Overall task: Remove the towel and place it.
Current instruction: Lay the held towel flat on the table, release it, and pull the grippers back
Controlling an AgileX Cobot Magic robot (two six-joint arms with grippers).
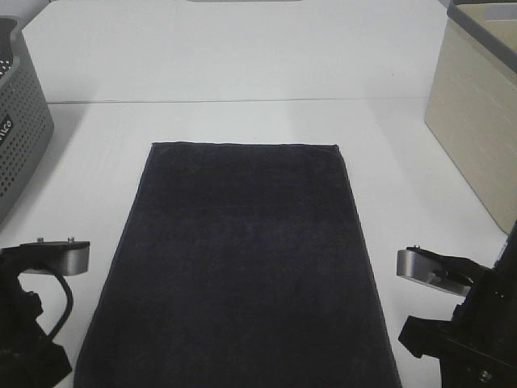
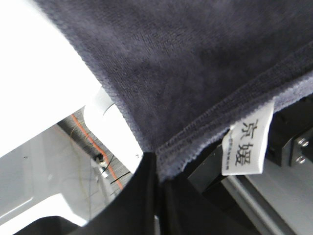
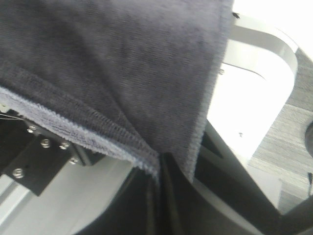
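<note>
The dark charcoal towel [image 1: 242,267] lies flat and lengthwise on the white table [image 1: 242,65], its near end running out of the exterior view's lower edge. The left wrist view shows my left gripper [image 2: 157,164] shut on one near corner of the towel [image 2: 186,63], next to a white sewn label [image 2: 247,144]. The right wrist view shows my right gripper [image 3: 160,164] shut on the other near corner of the towel [image 3: 107,63]. In the exterior view only the left arm [image 1: 32,323] and right arm [image 1: 468,331] show, flanking the towel; the fingertips are out of frame.
A grey perforated basket [image 1: 20,121] stands at the far left edge. A beige box [image 1: 477,113] stands at the right. The table's front edge and frame parts [image 2: 293,142] show under the towel corners in the wrist views.
</note>
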